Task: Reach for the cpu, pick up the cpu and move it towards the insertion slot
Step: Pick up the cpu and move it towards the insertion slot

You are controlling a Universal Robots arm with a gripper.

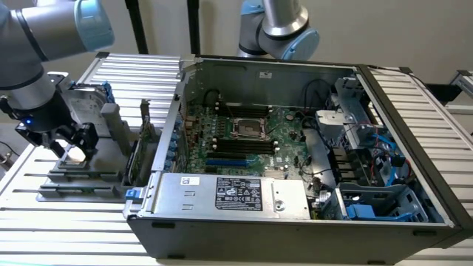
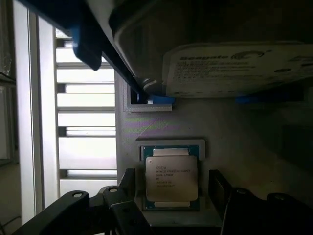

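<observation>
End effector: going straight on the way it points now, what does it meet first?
Most likely the cpu, lying flat in its tray, centred under the open end effector; remaining gap unclear.

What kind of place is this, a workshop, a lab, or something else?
Probably a robotics lab or test bench for computer assembly: an open computer case sits on a slatted metal table, and a robot arm's open gripper straddles a cpu in a grey fixture.
</observation>
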